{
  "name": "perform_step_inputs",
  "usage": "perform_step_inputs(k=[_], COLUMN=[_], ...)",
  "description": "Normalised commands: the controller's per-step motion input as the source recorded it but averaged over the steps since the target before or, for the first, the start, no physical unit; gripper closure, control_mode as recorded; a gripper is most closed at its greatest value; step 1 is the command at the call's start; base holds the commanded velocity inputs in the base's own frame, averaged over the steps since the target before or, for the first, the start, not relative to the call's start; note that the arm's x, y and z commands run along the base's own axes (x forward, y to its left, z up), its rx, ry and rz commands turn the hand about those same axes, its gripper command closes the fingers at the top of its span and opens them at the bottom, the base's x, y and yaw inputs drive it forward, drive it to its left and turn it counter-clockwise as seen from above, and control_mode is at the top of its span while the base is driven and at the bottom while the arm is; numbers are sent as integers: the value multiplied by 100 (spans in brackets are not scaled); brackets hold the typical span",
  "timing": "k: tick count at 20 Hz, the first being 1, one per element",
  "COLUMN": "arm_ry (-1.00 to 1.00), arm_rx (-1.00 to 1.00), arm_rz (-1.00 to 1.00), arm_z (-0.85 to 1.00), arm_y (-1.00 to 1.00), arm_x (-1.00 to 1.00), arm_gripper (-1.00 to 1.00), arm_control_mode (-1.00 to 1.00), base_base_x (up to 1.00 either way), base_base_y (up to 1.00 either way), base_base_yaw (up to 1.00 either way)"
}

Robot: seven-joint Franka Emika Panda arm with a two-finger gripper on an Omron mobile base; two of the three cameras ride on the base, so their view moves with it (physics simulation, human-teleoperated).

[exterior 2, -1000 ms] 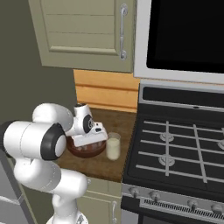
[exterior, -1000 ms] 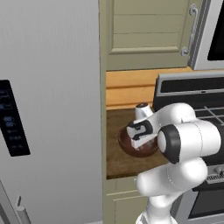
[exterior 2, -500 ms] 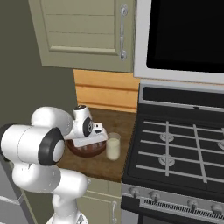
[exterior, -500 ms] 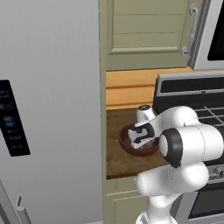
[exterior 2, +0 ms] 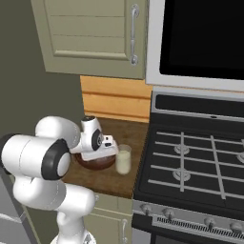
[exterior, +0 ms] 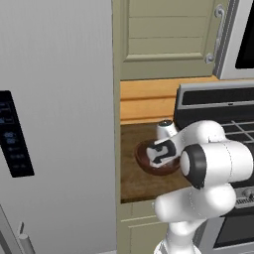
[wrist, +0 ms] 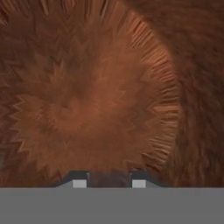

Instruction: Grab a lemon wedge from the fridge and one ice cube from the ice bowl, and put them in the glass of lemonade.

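My gripper reaches down into the reddish-brown ice bowl, its tips drawn close together. A small dull greyish patch, the ice cube, sits between them. From the left base view the hand sits low inside the ice bowl on the wooden counter. In the right base view the glass of lemonade stands just right of the ice bowl, close to the hand. The light-grey fridge stands shut at the left. The lemon wedge is out of view.
A gas stove borders the counter on the right, with a black microwave above it. A beige panelled cabinet hangs over the counter. My white arm bends over the counter's front edge.
The hand has sunk a little deeper into the bowl and the fingers have drawn in from wide open to nearly together. The base has not moved.
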Motion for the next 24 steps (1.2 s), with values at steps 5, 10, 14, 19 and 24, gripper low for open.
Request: perform_step_inputs(k=[5,10,14,19,24], arm_ry=[-24,-30,-2,8,2], arm_rx=[9,11,1,0,1], arm_rz=[-8,-10,-22,-29,-26], arm_z=[69,100,84,21,0], arm_y=[0,-7,-45,-58,-71], arm_x=[-3,-12,-6,0,0], arm_gripper=[100,100,100,100,100], arm_control_mode=[-100,-100,-100,-100,-100], base_base_x=[0,0,0,0,0], base_base_y=[0,0,0,0,0], base_base_yaw=[0,0,0,0,0])
